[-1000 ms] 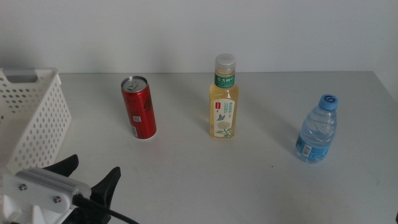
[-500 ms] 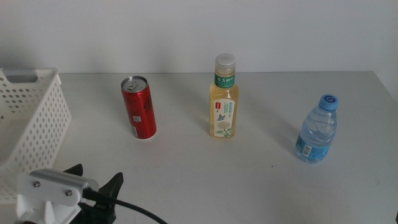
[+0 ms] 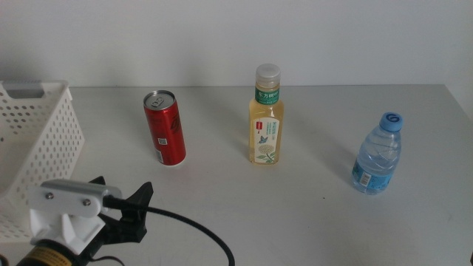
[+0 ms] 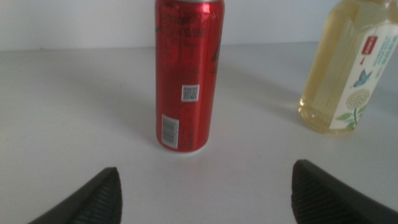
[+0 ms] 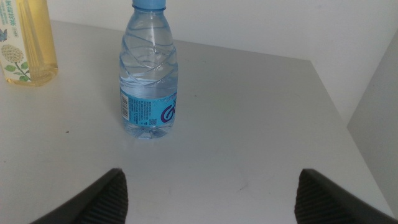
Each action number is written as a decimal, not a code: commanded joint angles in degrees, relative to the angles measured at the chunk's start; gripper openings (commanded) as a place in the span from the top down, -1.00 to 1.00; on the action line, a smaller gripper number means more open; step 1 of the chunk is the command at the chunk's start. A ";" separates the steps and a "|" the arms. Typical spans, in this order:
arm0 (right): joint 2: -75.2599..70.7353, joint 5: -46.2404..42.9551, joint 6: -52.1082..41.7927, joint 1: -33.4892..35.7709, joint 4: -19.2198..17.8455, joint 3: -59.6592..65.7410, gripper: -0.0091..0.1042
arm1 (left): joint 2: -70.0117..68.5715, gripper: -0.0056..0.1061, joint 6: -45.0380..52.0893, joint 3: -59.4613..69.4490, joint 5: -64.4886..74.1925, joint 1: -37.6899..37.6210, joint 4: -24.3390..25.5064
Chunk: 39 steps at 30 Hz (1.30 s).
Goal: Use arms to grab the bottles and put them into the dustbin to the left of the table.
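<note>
Three bottles stand upright on the grey table (image 3: pixel 295 214): a red can (image 3: pixel 165 128) at the left, a pale-yellow tea bottle (image 3: pixel 267 116) in the middle and a clear blue-capped water bottle (image 3: pixel 378 154) at the right. My left gripper (image 3: pixel 122 191) is open near the table's front left, in front of the red can (image 4: pixel 186 74) and apart from it. The right gripper (image 5: pixel 212 174) is open too, facing the water bottle (image 5: pixel 148 68) from a short way off; it is outside the middle view. The white perforated dustbin (image 3: pixel 37 140) sits at the left edge.
The tea bottle (image 4: pixel 351 68) stands to the right of the can with a gap between them. Beyond the water bottle the table's right edge (image 5: pixel 329 106) is close. A black cable (image 3: pixel 192 225) trails from the left arm across the front.
The left gripper has moved forward and to the right, toward the red can. The bottles and the dustbin have not moved.
</note>
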 commanded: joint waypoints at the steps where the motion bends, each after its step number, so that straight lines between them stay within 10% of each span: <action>1: -1.24 -4.09 -0.71 -0.29 -0.27 -0.56 -0.40 | 0.14 -0.77 0.38 -3.14 -4.91 -0.40 -1.09; 8: -1.24 -4.09 -0.71 -0.29 -0.27 -0.56 -0.40 | 3.95 -0.77 3.78 -11.17 -2.56 1.12 -0.52; 19: -1.24 -4.09 -0.71 -0.29 -0.27 -0.56 -0.40 | 5.47 -0.77 0.30 -22.94 11.03 11.53 16.82; 39: -1.24 -4.09 -0.71 -0.29 -0.27 -0.56 -0.40 | 22.36 -0.77 -2.68 -38.70 10.74 12.26 20.03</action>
